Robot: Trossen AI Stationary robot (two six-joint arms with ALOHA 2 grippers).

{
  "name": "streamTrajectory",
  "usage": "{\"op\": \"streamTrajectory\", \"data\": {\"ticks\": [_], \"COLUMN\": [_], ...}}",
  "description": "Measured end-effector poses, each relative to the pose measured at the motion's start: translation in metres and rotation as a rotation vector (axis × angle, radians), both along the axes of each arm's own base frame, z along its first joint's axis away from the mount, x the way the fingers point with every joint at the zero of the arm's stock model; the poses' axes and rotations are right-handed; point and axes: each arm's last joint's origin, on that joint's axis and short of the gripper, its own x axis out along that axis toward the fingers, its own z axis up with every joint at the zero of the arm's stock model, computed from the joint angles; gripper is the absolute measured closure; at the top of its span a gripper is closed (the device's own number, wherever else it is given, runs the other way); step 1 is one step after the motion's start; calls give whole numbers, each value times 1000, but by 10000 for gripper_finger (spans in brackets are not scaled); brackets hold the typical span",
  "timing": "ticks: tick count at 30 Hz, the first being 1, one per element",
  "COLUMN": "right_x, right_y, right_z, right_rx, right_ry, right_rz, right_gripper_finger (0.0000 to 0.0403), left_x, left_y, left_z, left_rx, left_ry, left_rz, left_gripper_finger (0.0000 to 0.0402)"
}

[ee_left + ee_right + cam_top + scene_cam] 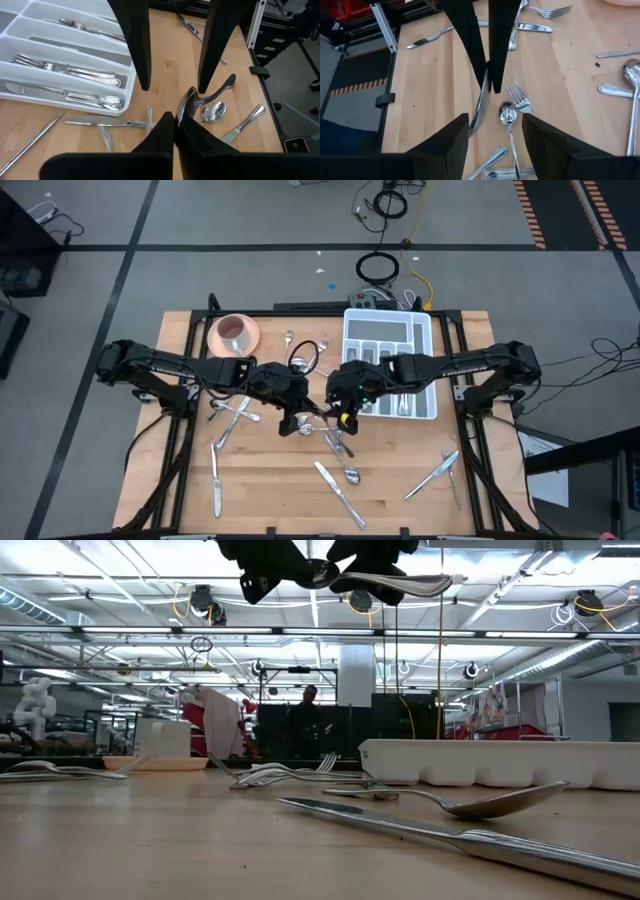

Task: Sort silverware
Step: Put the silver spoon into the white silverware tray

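Front edge: loose silverware [338,496], unsorted, more at both sides. Mid-table, raised: left gripper [175,120] clamped on one spoon [400,583]; right gripper [495,117] spread wide beside it, probably a handover. Far: tray [425,330], part-filled. Most pieces apparently left.

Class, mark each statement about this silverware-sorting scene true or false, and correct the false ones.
1. The left end effector holds a spoon above the table. True.
2. The right end effector is shut. False: its fingers are spread apart.
3. The white tray contains some silverware. True.
4. The pink bowl sits inside the tray. False: it stands on the table, apart from the tray.
5. No silverware lies on the table. False: several pieces do, such as a knife.
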Motion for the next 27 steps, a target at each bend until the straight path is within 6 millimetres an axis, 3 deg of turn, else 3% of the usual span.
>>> {"op": "streamTrajectory", "data": {"ticks": [12, 27], "right_x": [3, 4], "right_y": [-6, -6], "right_z": [3, 5], "right_rx": [0, 4], "right_ry": [-42, -63], "right_rz": [12, 9], "right_gripper_finger": [277, 283], "left_x": [0, 3], "left_y": [0, 4], "left_z": [0, 4], "left_rx": [23, 34], "left_ry": [-6, -54], "left_rz": [-15, 6], "left_gripper_finger": [394, 394]}}
